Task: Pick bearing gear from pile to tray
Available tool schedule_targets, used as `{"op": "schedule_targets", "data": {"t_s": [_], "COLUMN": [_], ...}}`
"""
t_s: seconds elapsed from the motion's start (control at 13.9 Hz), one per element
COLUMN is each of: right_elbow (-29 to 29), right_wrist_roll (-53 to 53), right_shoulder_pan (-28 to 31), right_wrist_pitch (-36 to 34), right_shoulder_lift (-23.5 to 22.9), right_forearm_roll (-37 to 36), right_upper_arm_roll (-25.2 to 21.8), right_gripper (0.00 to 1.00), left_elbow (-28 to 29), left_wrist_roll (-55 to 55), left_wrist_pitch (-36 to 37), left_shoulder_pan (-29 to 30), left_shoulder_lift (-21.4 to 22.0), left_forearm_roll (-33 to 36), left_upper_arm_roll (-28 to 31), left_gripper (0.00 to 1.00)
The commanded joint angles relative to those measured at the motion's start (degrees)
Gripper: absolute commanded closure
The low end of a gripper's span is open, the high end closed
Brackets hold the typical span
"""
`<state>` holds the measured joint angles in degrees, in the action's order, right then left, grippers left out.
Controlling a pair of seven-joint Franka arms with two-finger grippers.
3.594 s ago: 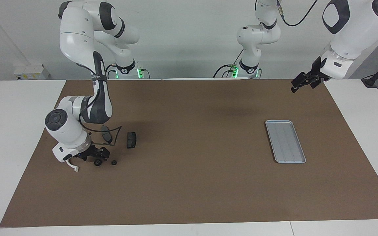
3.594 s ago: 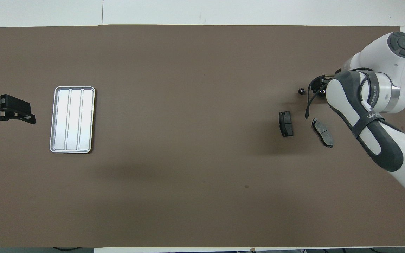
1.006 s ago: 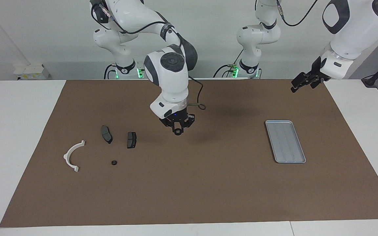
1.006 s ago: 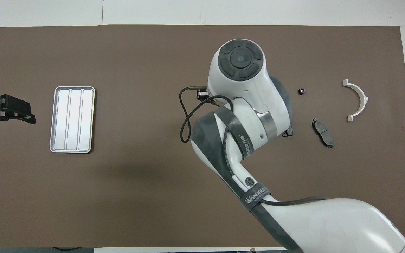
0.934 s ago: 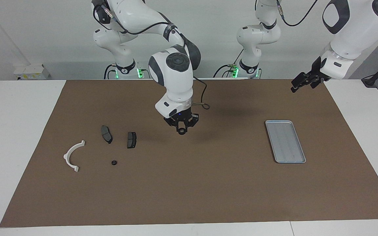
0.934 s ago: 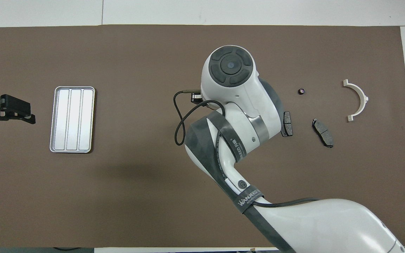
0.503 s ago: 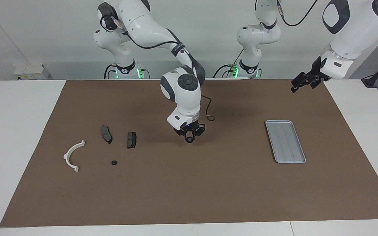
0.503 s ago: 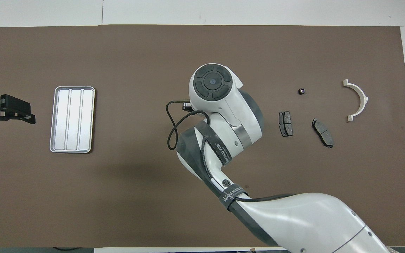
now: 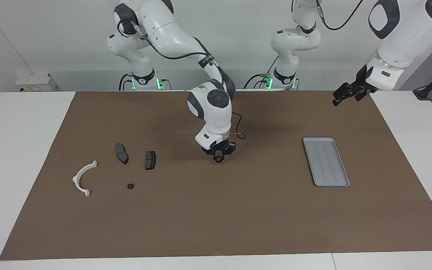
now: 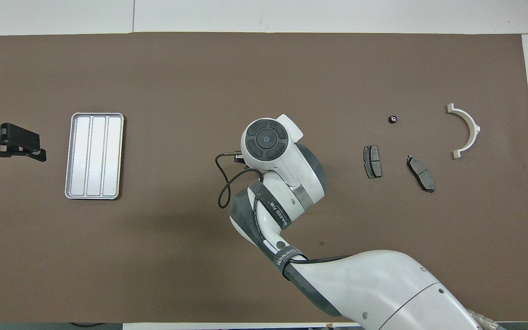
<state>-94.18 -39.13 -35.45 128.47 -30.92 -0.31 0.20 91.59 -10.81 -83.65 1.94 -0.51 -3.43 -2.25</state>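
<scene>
Right hand (image 9: 218, 158), at mid-frame in the facing view, is pinched on a small black bearing gear (image 9: 219, 159) above the bench (image 9: 216, 225): the carry step. Next it must set the gear down at the mat's middle and release. Left hand (image 9: 347, 93) waits at upper right, fingers parted, holding nothing.

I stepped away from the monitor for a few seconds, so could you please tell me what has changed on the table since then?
The right end effector took a small black ring from the pile and carried it over the mat's middle, toward the tray. The white arc, once hidden under the arm, now shows. Brake pads, the other ring and the left end effector stayed put.
</scene>
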Motion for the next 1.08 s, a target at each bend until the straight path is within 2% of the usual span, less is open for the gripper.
{"op": "schedule_targets", "data": {"t_s": [0.0, 0.29, 0.36, 0.43, 0.5, 0.72, 0.86, 1.01], "right_elbow": [-2.5, -5.2, -5.2, -5.1, -5.0, -3.5, 0.2, 3.8], "right_wrist_roll": [-1.2, -1.3, -1.4, -1.4, -1.6, -2.4, -2.2, -0.8], "right_shoulder_pan": [-0.1, -0.2, -0.2, -0.2, -0.3, -0.5, 0.3, 3.3], "right_wrist_pitch": [2.9, 6.4, 6.4, 6.4, 6.4, 4.7, -0.2, -6.6], "right_shoulder_lift": [0.2, 0.2, 0.2, 0.2, 0.2, 0.7, 1.3, 4.1], "right_forearm_roll": [0.7, 0.7, 0.7, 0.7, 0.7, 0.7, 0.7, 0.5], "right_upper_arm_roll": [0.2, 0.2, 0.2, 0.2, 0.2, 0.1, 0.1, -0.3], "right_gripper": [0.9, 0.86, 0.82, 0.7, 0.45, 0.03, 0.0, 0.0], "left_elbow": [2.1, 2.2, 2.2, 2.2, 2.2, 2.2, 2.4, 4.7], "left_wrist_roll": [0.7, 0.8, 0.8, 0.8, 0.8, 0.0, -3.7, -7.3], "left_wrist_pitch": [-1.4, -1.3, -1.3, -1.3, -1.4, -5.1, -6.1, -10.2], "left_shoulder_pan": [-0.1, 0.3, 0.3, 0.2, 0.0, 0.4, 0.1, -1.6], "left_shoulder_lift": [1.8, 1.8, 1.8, 1.8, 1.8, 1.6, 1.6, 2.1], "left_forearm_roll": [0.7, 0.7, 0.7, 0.7, 0.7, 0.8, 0.7, 0.6], "left_upper_arm_roll": [0.0, 0.0, 0.0, 0.0, 0.0, 0.0, -0.1, -0.4], "left_gripper": [0.0, 0.0, 0.0, 0.0, 0.0, 0.0, 0.0, 0.0]}}
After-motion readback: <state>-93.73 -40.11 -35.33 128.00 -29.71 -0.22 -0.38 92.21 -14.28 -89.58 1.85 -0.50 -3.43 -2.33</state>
